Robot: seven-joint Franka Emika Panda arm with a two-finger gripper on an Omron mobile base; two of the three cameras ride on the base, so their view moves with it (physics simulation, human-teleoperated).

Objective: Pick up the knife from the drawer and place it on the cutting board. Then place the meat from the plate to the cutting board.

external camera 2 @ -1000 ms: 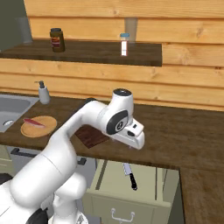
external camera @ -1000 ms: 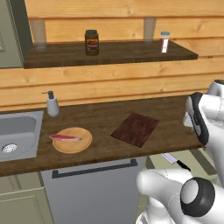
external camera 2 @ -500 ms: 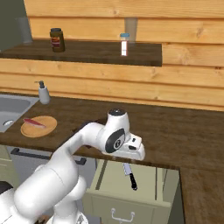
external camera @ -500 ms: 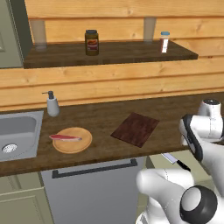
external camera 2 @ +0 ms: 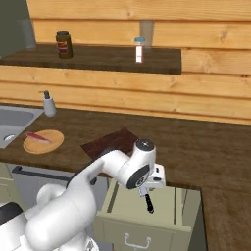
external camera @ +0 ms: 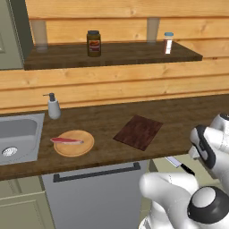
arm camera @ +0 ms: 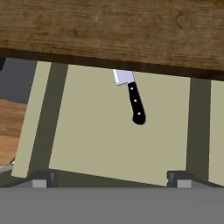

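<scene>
The knife (arm camera: 135,101) is being lined up in the open drawer (arm camera: 109,131) (gripper (arm camera: 109,179) spread wide, nothing held), so a descent onto the handle is needed next.

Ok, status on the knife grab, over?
Gripper open above the open drawer. Knife lies inside, blade partly under the counter edge. Nothing else in the drawer.

Matt wooden cutting board (external camera: 138,132), shiny metal-bladed knife (arm camera: 132,98), smooth painted drawer (arm camera: 109,135).
</scene>
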